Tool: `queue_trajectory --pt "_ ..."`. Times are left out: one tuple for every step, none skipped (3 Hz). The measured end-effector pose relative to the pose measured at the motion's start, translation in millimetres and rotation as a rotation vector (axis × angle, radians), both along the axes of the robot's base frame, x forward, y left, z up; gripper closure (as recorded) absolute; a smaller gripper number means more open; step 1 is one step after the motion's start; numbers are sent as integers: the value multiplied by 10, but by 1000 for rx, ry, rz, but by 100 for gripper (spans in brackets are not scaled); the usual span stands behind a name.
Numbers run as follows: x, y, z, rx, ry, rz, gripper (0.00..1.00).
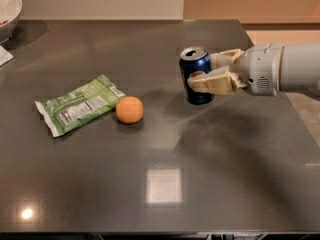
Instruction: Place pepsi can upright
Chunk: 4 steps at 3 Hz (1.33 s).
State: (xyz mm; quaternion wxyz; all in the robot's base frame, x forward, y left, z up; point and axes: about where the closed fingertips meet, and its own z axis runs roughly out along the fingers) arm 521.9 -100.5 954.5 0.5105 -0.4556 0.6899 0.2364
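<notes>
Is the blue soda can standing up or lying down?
Upright. The can has its silver top facing up. The pincer, over the right side of the table, is clamped around it.

The gripper, at right, has tan jaws and a pale-grey cylindrical arm.
</notes>
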Motion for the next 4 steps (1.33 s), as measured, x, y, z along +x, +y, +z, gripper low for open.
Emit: queue_trajectory --pt "-5 -9 -51 54 -28 8 100" --pt "10 -4 -163 100 -18 10 100" --pt "24 -8 -303 135 5 6 100" --pt "35 -19 -430 161 24 2 100"
